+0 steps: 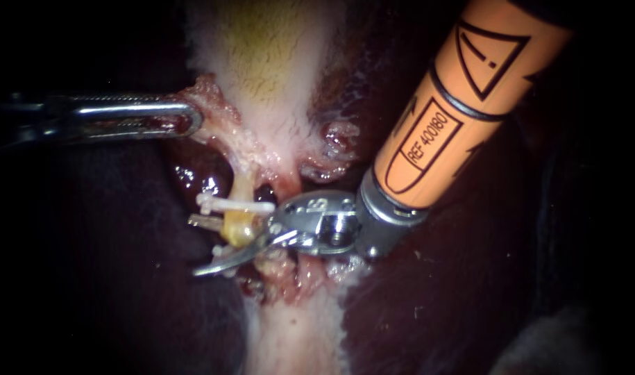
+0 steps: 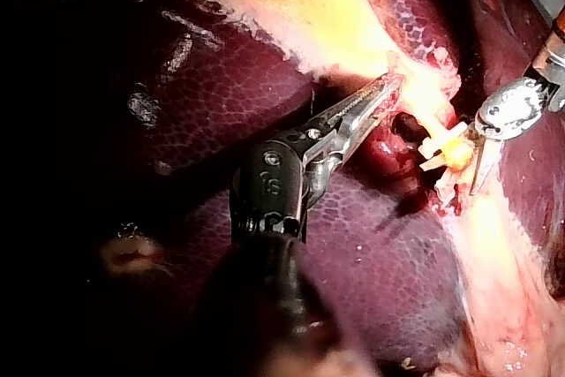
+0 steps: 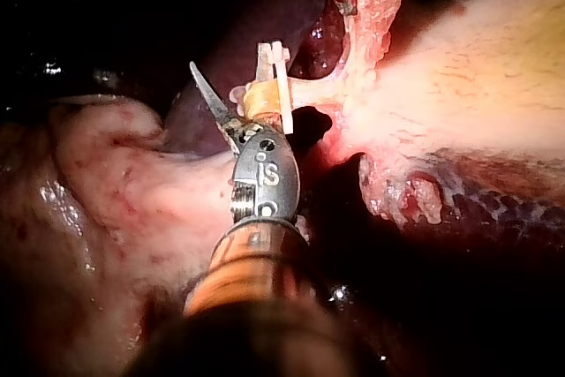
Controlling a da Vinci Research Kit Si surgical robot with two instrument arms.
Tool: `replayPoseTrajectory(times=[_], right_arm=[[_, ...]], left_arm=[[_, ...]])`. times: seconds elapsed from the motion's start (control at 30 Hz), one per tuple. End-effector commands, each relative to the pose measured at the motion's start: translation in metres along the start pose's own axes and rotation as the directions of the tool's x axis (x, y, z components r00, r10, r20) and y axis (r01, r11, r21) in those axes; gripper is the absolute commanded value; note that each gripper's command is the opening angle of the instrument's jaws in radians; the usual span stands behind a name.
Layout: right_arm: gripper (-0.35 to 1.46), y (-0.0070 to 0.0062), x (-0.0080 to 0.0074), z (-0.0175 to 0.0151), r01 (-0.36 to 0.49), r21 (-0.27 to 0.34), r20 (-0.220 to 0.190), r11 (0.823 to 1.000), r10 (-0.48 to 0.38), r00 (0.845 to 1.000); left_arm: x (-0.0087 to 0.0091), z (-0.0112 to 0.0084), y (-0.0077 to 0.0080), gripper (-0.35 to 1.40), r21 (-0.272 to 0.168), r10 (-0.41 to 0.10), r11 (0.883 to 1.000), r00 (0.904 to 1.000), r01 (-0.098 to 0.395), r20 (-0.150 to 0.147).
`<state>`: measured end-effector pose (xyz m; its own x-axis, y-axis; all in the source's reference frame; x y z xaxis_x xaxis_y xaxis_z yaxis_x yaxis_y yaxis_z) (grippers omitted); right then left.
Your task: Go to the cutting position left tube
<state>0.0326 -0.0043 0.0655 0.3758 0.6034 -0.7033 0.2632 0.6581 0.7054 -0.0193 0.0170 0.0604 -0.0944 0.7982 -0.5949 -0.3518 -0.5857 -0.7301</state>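
The right instrument [image 1: 242,248], pincer agape, sits at the tube [image 1: 238,226]; left instrument [image 1: 189,118] clamps tissue [image 1: 213,103].

Black surround [image 1: 5,351]; bright light pooled at centre of field

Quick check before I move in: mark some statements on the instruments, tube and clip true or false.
The left instrument grips tissue. True.
The tube has no clip. False: a white clip crosses it.
The right instrument has an orange shaft. True.
The right instrument's tip is far from the tube. False: it lies right beside the tube, near the clip.
The instruments touch each other. False: they are apart.
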Motion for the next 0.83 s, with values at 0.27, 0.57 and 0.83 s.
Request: replayPoseTrajectory(times=[0.27, 0.57, 0.83], right_arm=[[1.41, 0.0001, 0.0001, 0.0003, -0.011, 0.003, -0.015, 1.000, 0.011, 1.000], [1.41, 0.0001, 0.0001, 0.0004, -0.010, 0.004, -0.020, 1.000, 0.010, 1.000], [1.41, 0.0002, 0.0000, 0.0004, -0.010, 0.005, -0.020, 1.000, 0.010, 1.000]], left_arm=[[0.0000, 0.0000, 0.0000, -0.35, 0.000, 0.000, 1.000, 1.0000, 0.000, 0.000], [0.0000, 0.0000, 0.0000, -0.35, 0.000, 0.000, 1.000, 1.0000, 0.000, 0.000], [0.0000, 0.0000, -0.0001, -0.35, 0.000, 0.000, 1.000, 1.0000, 0.000, 0.000]])
